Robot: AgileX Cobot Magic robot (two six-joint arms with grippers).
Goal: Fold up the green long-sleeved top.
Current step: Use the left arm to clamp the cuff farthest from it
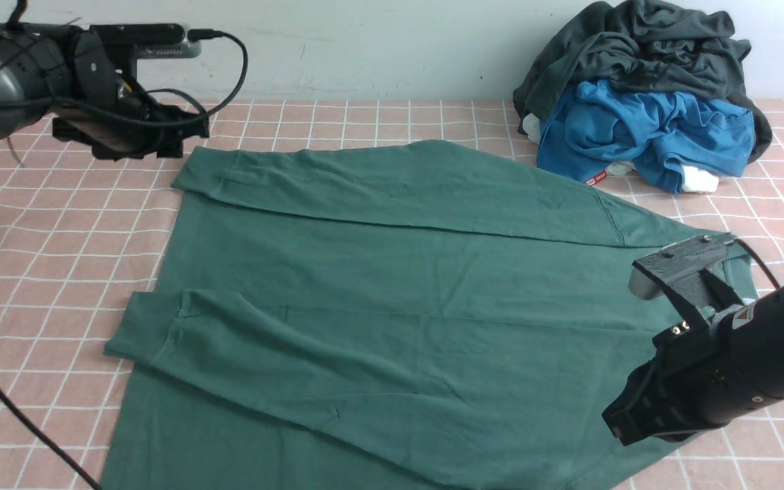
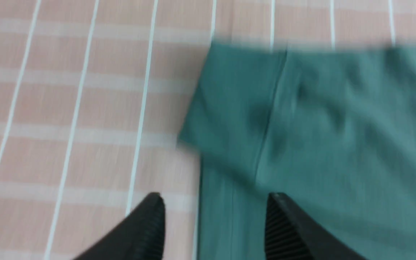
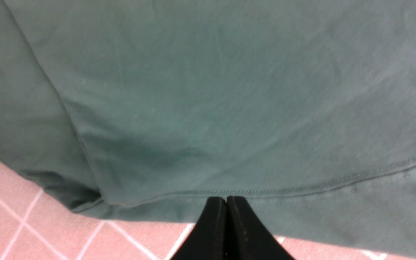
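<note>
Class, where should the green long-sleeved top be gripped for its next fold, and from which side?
Probably the green top at its far-left corner, from the robot's left: that edge lies flat on the tablecloth, where the open left hand hovers.

Garments: three. One green top (image 1: 392, 272), one blue garment (image 1: 644, 129), one grey garment (image 1: 644, 41).
Sleeves on green top: two, far sleeve (image 1: 365, 180), near sleeve (image 1: 263, 347).
White cloth (image 1: 698, 180) patches in pile: three visible; whether separate items, unclear.
Grippers: two, left gripper (image 2: 214, 198), right gripper (image 3: 226, 198).
Tablecloth (image 1: 45, 238): one.
</note>
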